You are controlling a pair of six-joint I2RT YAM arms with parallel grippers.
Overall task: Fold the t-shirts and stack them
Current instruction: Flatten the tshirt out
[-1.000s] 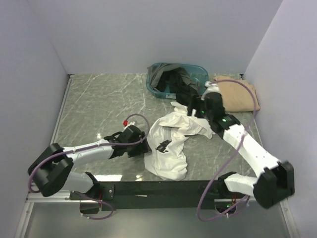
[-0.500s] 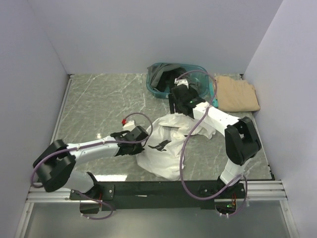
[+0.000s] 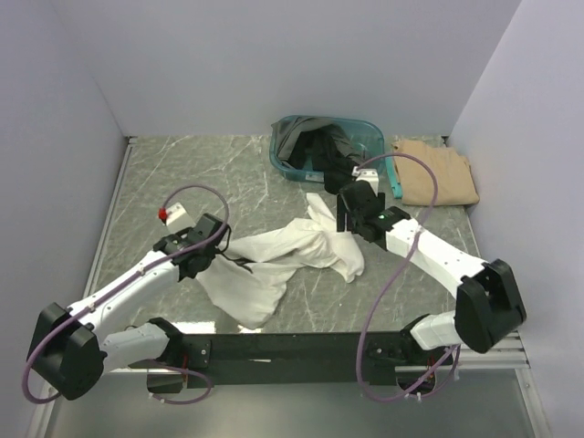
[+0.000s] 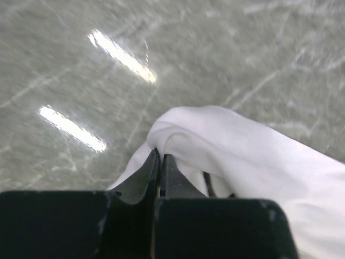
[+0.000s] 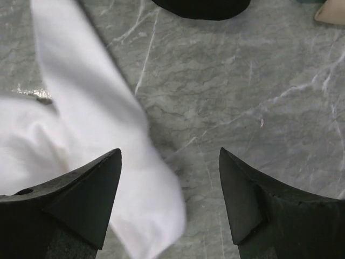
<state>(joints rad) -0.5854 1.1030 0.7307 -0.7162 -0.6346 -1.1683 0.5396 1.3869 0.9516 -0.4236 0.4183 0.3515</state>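
left pincer [image 4: 160, 157] clamped on white t-shirt [image 4: 248, 162], right pincer [image 5: 169, 152] spread apart

The left arm reaches from its base at the near-left corner diagonally forward and inward, low over the table. Its left gripper [image 4: 160, 157] has both fingers pressed together, pinching a fold of the white t-shirt [image 4: 242, 156]. The right arm bends sharply at its elbow near the right edge and stretches its forearm back toward the table's middle, wrist tipped downward, with the right gripper [image 5: 170, 156] pointing at the surface and its two black fingers [image 5: 89, 189] spread wide apart.
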